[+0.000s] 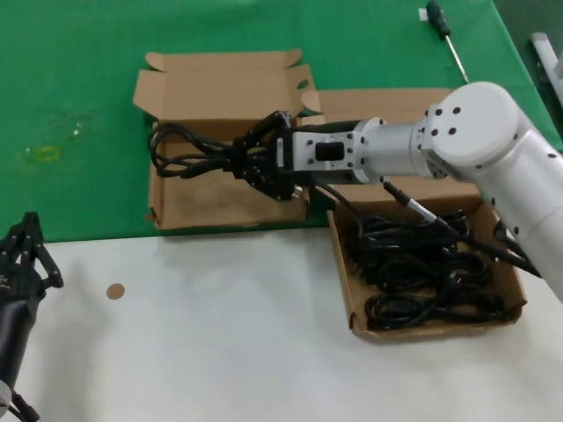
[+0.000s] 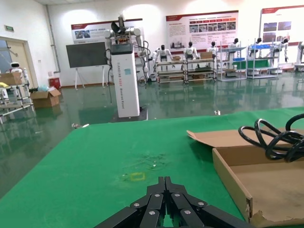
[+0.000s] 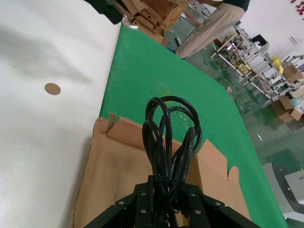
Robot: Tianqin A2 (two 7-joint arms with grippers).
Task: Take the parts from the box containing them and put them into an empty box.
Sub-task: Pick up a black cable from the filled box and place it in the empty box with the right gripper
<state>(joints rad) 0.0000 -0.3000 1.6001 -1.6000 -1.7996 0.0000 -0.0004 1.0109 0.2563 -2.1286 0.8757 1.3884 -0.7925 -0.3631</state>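
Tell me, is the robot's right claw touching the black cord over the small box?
Touching. The right wrist view shows the right gripper shut on the cord bundle, its loops sticking out over the smaller box.

some legible text on the white robot pillar in the background

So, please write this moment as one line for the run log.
right gripper: shut on cord bundle, above smaller box | left gripper: parked at table edge, shut | wider box: cords remain
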